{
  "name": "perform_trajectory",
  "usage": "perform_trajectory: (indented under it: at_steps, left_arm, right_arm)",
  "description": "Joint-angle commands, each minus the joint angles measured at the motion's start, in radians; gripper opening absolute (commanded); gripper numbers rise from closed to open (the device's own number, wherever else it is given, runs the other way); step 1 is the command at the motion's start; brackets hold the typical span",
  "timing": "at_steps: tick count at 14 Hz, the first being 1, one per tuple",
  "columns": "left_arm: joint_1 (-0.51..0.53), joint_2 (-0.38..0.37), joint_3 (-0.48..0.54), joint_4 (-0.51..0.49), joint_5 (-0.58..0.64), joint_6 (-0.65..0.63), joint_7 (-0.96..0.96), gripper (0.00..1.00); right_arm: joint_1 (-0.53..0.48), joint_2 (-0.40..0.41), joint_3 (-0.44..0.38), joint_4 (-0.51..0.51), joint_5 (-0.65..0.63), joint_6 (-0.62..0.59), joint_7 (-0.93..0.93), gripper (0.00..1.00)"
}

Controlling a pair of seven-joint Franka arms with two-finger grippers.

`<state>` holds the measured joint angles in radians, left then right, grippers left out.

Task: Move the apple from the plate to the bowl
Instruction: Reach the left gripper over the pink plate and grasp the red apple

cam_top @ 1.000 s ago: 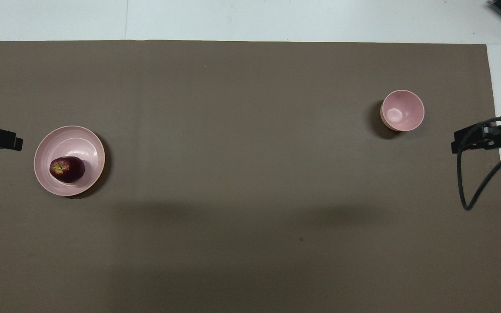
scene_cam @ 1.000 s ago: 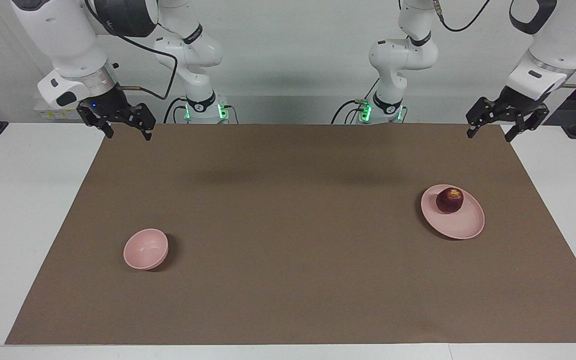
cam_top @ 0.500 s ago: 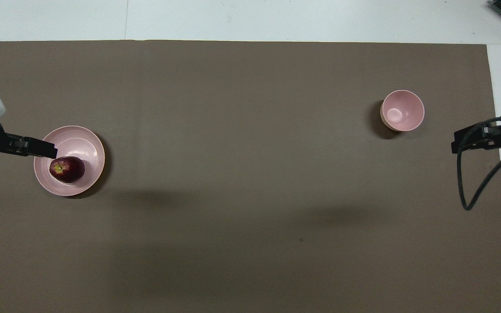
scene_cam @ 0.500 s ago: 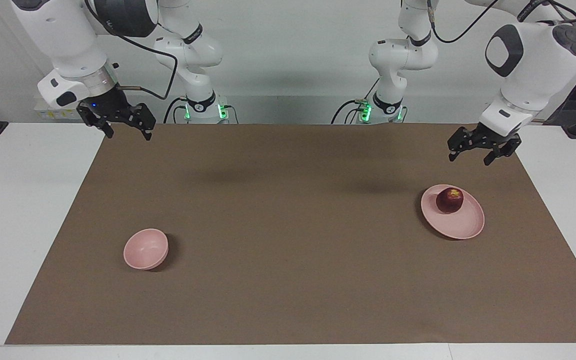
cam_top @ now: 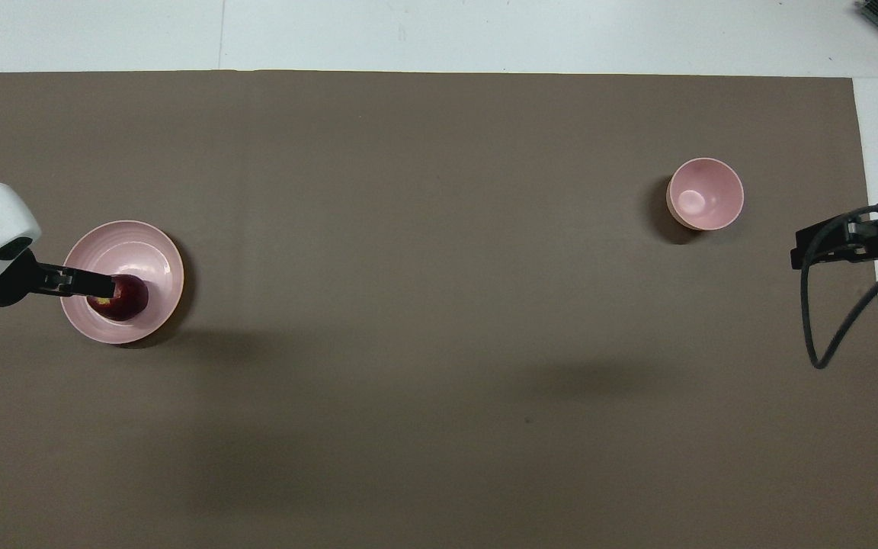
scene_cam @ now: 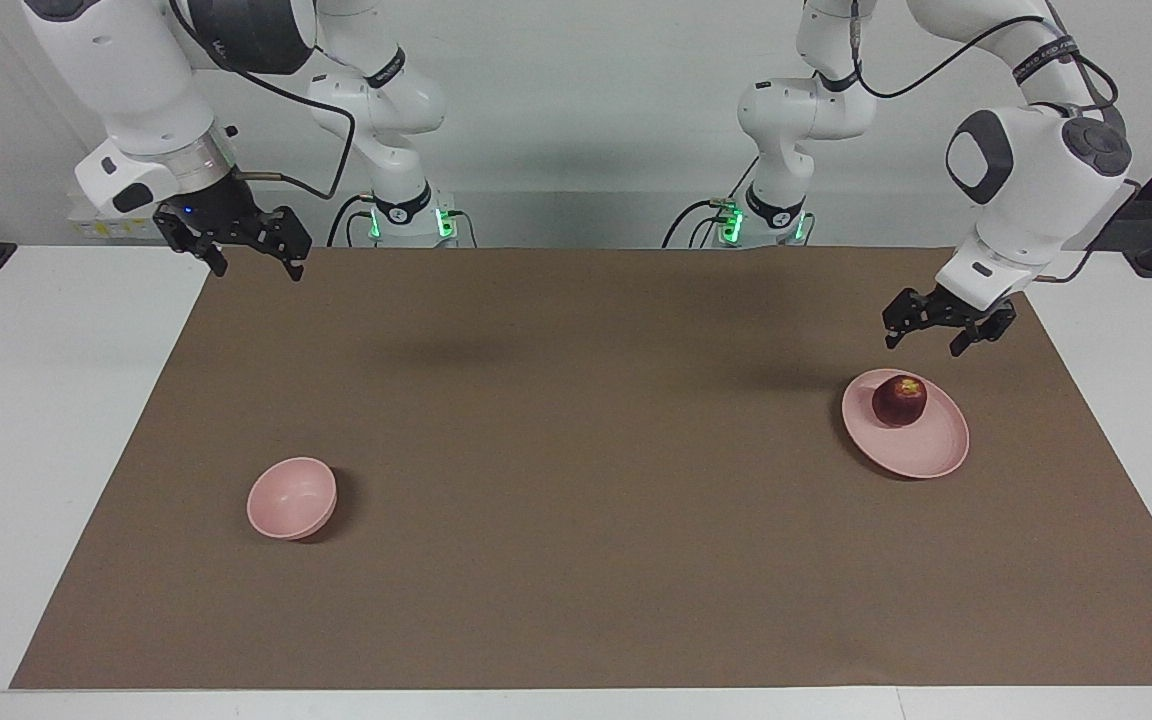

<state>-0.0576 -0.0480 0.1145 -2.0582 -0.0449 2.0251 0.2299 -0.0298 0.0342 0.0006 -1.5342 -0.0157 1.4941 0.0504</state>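
Tools first: the left tool (scene_cam: pixel 923 341), fingers spread, hangs above the small dark red apple (scene_cam: pixel 899 400), not touching it. That apple sits on the flat pale pink plate (scene_cam: pixel 921 450). The right tool (scene_cam: pixel 254 265), spread too, waits at the brown surface (scene_cam: pixel 576 520) edge, well apart from the small pale pink bowl (scene_cam: pixel 291 497).

Dark red apple (scene_cam: pixel 899 400) on pink plate (scene_cam: pixel 921 447), small pink bowl (scene_cam: pixel 291 497) well apart, upright

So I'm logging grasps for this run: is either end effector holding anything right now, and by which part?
Nothing is held. The left end effector hangs open above the apple, which sits on the plate. The right end effector waits open, away from the bowl.
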Motion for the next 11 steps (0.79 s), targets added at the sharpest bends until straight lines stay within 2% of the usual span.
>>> perform_trajectory:
  at_steps: [1, 3, 5, 11]
  left_arm:
    - [0.025, -0.047, -0.003, -0.112, -0.01, 0.102, 0.022, 1.0]
    - [0.024, -0.035, -0.003, -0.173, -0.01, 0.197, 0.023, 1.0]
    - [0.024, -0.021, -0.003, -0.255, -0.01, 0.318, 0.023, 1.0]
    - [0.024, 0.057, -0.003, -0.272, -0.01, 0.449, 0.025, 1.0]
  right_arm:
    - [-0.012, 0.012, 0.001, 0.02, 0.022, -0.012, 0.008, 1.0]
    - [-0.01, 0.004, 0.001, 0.005, 0.046, -0.015, 0.041, 1.0]
    - [-0.01, -0.029, -0.001, -0.05, 0.107, -0.009, 0.158, 1.0]
    - [-0.007, -0.034, 0.001, -0.121, 0.279, -0.011, 0.399, 1.0]
